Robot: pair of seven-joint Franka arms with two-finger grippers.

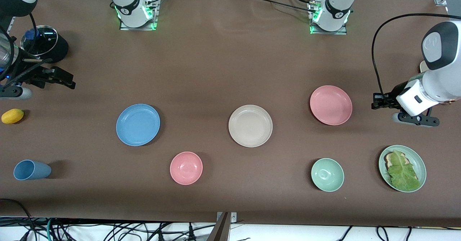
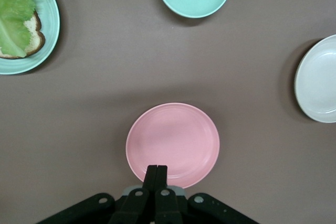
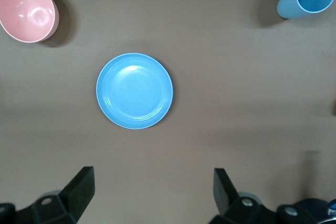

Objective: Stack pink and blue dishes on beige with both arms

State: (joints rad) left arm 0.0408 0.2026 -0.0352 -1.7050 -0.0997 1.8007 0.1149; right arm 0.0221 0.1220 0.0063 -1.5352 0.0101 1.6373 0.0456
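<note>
The salmon pink plate (image 1: 331,105) lies toward the left arm's end of the table, the light blue plate (image 1: 138,124) toward the right arm's end, and the beige plate (image 1: 250,125) between them. All three are bare and apart. My left gripper (image 1: 375,102) hangs shut and empty beside the pink plate. In the left wrist view its gripper (image 2: 156,170) shows against the rim of the pink plate (image 2: 173,144), with the beige plate (image 2: 317,80) at the edge. My right gripper (image 1: 70,81) hangs open over bare table; in its wrist view the right gripper (image 3: 153,182) is short of the blue plate (image 3: 134,91).
Nearer the front camera sit a pink bowl (image 1: 186,168), a mint bowl (image 1: 327,174), a mint plate (image 1: 383,160) with lettuce and bread, and a blue cup (image 1: 31,169) on its side. A yellow fruit (image 1: 12,116) and a lidded pot (image 1: 43,43) lie at the right arm's end.
</note>
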